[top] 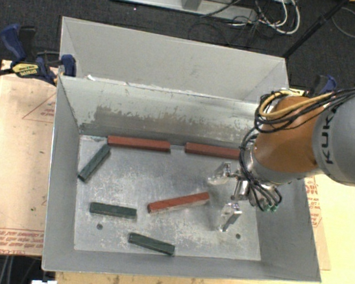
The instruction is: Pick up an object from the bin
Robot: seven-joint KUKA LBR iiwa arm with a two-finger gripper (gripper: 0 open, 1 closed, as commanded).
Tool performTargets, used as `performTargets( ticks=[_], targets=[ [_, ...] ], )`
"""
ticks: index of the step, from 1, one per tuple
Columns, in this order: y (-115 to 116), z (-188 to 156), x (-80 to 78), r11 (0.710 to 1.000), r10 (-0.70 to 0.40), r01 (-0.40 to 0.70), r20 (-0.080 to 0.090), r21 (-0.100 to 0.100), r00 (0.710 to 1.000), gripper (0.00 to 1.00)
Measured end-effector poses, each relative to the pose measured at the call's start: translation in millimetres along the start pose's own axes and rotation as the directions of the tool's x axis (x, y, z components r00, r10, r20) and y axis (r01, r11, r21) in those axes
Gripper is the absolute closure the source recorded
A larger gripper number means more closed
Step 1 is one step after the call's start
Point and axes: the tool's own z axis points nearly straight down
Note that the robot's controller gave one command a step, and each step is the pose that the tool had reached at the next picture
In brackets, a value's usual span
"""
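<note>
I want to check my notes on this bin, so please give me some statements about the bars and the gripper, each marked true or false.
1. The tilted red-brown bar lies flat near the middle of the bin. True.
2. The gripper holds a dark green bar. False: its fingers are open and nothing is between them.
3. The front dark green bar stands upright against a wall. False: it lies flat on the floor, close to the front wall.
4. The gripper is in the right part of the bin, close to the right end of the tilted red-brown bar. True.
5. All the bars lie in one heap. False: they lie spread out, apart from each other.
</note>
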Motion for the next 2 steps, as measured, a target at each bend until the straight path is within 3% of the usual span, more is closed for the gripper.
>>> performTargets(
  ticks=[1,2],
  targets=[
    [47.0,15.4,-5.0,1.0,-0.025,0.024,0.027,0.013,0.999,1.0],
    [47.2,15.5,-5.0,1.0,-0.025,0.025,0.027,0.013,0.999,1.0]
  ],
)
